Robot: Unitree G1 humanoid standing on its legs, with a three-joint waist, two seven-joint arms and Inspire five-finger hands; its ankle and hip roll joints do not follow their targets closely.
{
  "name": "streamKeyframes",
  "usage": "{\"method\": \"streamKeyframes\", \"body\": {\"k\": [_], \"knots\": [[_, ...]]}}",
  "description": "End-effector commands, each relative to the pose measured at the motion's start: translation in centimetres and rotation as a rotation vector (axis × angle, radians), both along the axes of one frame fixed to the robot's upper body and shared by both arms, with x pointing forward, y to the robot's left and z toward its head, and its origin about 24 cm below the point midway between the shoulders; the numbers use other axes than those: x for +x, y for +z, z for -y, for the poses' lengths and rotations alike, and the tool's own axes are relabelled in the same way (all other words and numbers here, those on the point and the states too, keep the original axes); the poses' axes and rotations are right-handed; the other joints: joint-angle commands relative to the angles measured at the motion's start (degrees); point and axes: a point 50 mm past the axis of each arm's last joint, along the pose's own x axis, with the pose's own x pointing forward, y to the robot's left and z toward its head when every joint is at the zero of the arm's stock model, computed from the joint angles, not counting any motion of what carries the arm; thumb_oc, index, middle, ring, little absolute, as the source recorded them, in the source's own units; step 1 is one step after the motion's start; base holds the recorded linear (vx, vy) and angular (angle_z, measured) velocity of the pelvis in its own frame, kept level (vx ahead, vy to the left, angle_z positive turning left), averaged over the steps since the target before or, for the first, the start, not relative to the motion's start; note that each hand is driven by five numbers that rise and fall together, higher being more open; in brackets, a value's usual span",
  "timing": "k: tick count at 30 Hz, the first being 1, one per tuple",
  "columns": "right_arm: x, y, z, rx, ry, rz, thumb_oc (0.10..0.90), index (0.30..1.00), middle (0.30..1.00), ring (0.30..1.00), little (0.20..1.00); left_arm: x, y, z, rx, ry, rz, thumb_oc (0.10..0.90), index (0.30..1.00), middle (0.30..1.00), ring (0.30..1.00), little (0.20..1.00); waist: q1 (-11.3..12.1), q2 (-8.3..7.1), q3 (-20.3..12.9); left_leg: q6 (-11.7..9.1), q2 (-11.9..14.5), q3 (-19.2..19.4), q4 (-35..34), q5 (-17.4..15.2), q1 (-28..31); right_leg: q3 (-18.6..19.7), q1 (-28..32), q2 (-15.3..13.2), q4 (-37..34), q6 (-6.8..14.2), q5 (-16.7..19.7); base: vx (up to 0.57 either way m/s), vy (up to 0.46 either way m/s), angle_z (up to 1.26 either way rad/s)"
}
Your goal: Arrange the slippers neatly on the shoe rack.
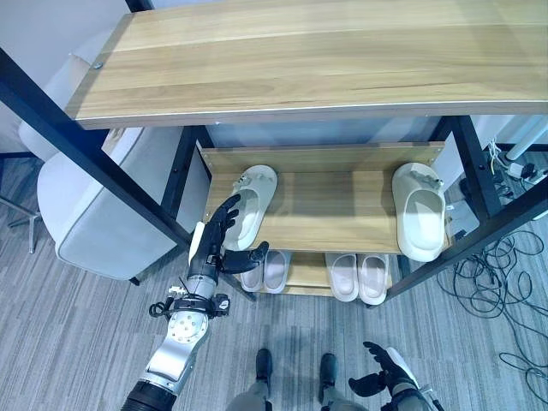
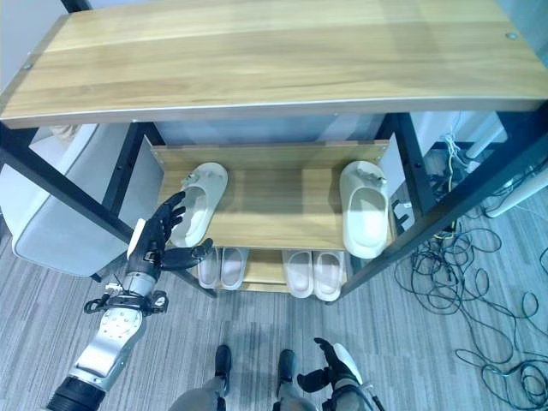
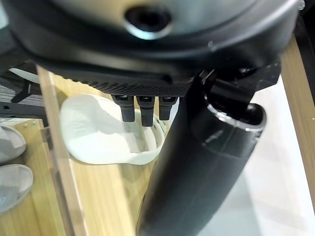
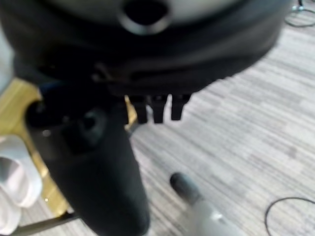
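The right hand (image 1: 387, 370) hangs low and idle with its fingers relaxed, holding nothing. The left hand (image 1: 224, 240) is raised in front of the shoe rack (image 1: 318, 159), fingers spread and straight, thumb out to the side, pinching nothing. It seems posed to take the left slipper (image 1: 249, 205), which lies just beyond its fingertips on the middle shelf with its heel overhanging the front edge, so it probably needs straightening. Well off to the hand's right, the right slipper (image 1: 419, 210) lies on the same shelf, also poking past the edge. Below and just beyond the hand, the bottom shelf carries 2 neat pairs (image 1: 359, 276). Count: 2 cream slippers to arrange, 4 pinkish-white ones already placed.
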Motion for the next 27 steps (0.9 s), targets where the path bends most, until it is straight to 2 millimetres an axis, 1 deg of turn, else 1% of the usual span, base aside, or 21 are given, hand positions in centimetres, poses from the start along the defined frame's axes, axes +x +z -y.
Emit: {"method": "streamKeyframes", "body": {"k": [1,11,12,15,20,23,24,27], "knots": [[0.8,0.8,-0.6,0.019,0.009,0.089,0.800,0.900,0.900,0.900,0.900,1.2,5.6,-0.2,0.022,0.004,0.302,0.800,0.900,0.900,0.900,0.900,-0.8,-2.03,-2.2,-1.2,-2.2,0.2,0.1,0.0,-1.9,-0.3,1.8,-2.7,0.7,5.1,-5.5,0.00,0.000,0.00],[0.9,0.8,-0.7,0.022,0.012,0.086,0.800,0.900,0.900,0.900,0.900,3.1,7.2,-0.6,0.069,0.089,0.362,0.800,0.900,0.900,0.900,0.900,-1.7,-1.75,-2.3,-1.2,-2.1,0.5,0.1,-0.1,-2.8,-0.2,0.5,-3.0,0.7,5.3,-5.1,0.00,0.000,0.00],[0.9,0.8,-0.7,0.024,0.013,0.087,0.800,0.900,0.900,0.900,0.900,3.6,7.6,-0.7,0.085,0.108,0.376,0.800,0.900,0.900,0.900,0.900,-2.0,-1.72,-2.4,-1.2,-2.1,0.5,0.1,0.0,-3.2,-0.1,0.0,-3.0,0.7,5.4,-4.9,0.00,0.000,0.00],[0.9,0.8,-0.8,0.030,0.012,0.091,0.800,0.900,0.900,0.900,0.900,4.3,8.2,-0.9,0.124,0.130,0.397,0.800,0.900,0.900,0.900,0.900,-2.3,-1.72,-2.5,-1.2,-2.1,0.7,0.1,0.1,-3.9,0.1,-0.9,-3.1,0.7,5.4,-4.7,0.00,0.001,-0.02],[1.1,0.9,-0.7,0.034,0.008,0.095,0.800,0.900,0.900,0.900,0.900,5.4,8.8,-1.5,0.205,0.168,0.405,0.800,0.900,0.900,0.900,0.900,-2.8,-1.68,-2.7,-1.1,-2.0,0.8,0.1,0.3,-5.3,0.6,-2.6,-3.3,0.7,5.6,-4.0,0.00,0.006,-0.10],[1.2,0.9,-0.7,0.038,0.003,0.097,0.800,0.900,0.900,0.900,0.900,5.9,9.1,-2.0,0.280,0.189,0.409,0.800,0.900,0.900,0.900,0.900,-3.0,-1.69,-2.7,-1.0,-2.0,1.0,0.1,0.3,-5.8,0.6,-3.2,-3.3,0.7,5.7,-3.8,0.00,0.004,-0.04],[1.2,0.9,-0.7,0.040,0.003,0.102,0.800,0.900,0.900,0.900,0.900,6.3,9.2,-2.2,0.333,0.192,0.407,0.800,0.900,0.900,0.900,0.900,-3.1,-1.64,-2.5,-1.0,-2.0,1.1,0.1,0.3,-6.0,0.8,-3.4,-3.3,0.7,5.7,-3.7,0.00,0.000,0.00],[1.4,1.0,-0.7,0.042,0.001,0.108,0.800,0.900,0.900,0.900,0.900,6.5,9.4,-2.6,0.385,0.200,0.412,0.800,0.900,0.900,0.900,0.900,-3.1,-1.69,-2.5,-1.0,-2.1,1.2,0.1,0.3,-6.2,0.9,-3.7,-3.3,0.7,5.7,-3.6,0.00,0.000,0.00]]}}
